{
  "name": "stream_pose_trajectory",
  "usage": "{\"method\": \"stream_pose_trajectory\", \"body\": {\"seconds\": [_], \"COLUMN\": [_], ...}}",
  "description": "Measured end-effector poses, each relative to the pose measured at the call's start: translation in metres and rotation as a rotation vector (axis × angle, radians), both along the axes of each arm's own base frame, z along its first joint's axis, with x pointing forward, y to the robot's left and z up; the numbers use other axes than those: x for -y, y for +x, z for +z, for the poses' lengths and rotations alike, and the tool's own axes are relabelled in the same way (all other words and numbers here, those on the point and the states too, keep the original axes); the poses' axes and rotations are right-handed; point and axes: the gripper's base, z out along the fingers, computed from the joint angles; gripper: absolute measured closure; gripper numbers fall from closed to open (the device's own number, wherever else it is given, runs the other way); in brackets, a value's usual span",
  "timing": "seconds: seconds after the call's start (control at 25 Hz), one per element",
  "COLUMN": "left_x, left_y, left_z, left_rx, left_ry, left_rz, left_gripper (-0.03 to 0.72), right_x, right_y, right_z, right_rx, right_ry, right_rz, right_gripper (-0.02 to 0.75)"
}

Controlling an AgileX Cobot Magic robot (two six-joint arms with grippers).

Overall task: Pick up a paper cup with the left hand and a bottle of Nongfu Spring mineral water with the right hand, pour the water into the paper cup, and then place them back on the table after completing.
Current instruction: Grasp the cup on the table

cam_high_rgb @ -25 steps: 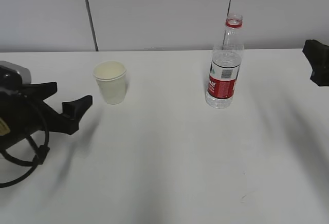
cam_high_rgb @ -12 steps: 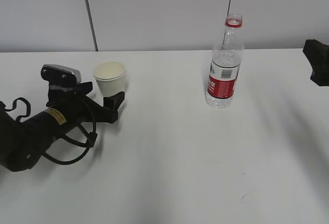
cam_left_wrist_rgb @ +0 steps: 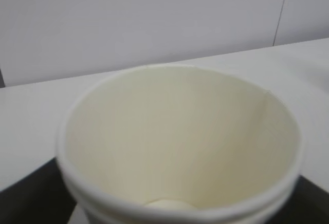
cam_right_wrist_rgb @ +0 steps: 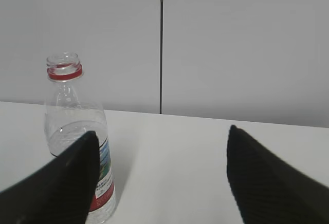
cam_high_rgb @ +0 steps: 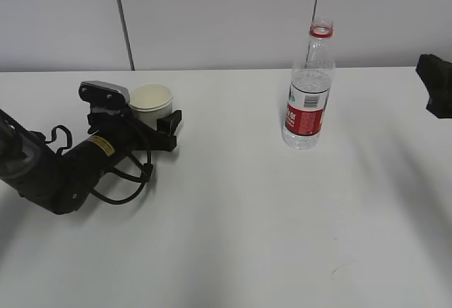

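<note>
While the left gripper (cam_high_rgb: 157, 126) stood wide around the cup (cam_high_rgb: 151, 103) at the table's (cam_high_rgb: 233, 209) far left, no grip was evident. Well right stood the uncapped bottle (cam_high_rgb: 308, 89); the right gripper (cam_right_wrist_rgb: 159, 183) gaped empty, bottle off its left finger.

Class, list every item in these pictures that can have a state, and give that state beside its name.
paper cup: upright, empty, on the table
water bottle: upright, uncapped, partly filled
left tool: open around the cup
right tool: open, short of the bottle
</note>
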Motion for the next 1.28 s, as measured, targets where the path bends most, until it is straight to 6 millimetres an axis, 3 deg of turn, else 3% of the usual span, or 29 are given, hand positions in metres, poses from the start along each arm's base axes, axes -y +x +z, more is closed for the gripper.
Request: {"method": "stream_pose_trajectory", "body": {"seconds": [0.32, 0.68, 0.92, 1.28], "left_x": [0.002, 0.002, 0.002, 0.002], "left_y": [0.006, 0.006, 0.006, 0.006], "left_z": [-0.003, -0.003, -0.003, -0.003], "left_rx": [0.009, 0.013, 0.014, 0.015], "left_ry": [-0.003, -0.004, -0.004, -0.005], "left_rz": [0.001, -0.003, -0.003, -0.003], "left_gripper": [0.116, 0.302, 0.319, 0.322], "right_x": [0.000, 0.000, -0.004, -0.020], "right_y": [0.000, 0.005, 0.013, 0.031], "right_z": [0.000, -0.012, -0.022, -0.055], "right_rx": [0.000, -0.049, -0.046, -0.075], "right_ry": [0.000, 0.000, 0.004, 0.037], "right_rz": [0.000, 0.000, 0.039, 0.208], "right_gripper": [0.169, 0.169, 0.169, 0.169]}}
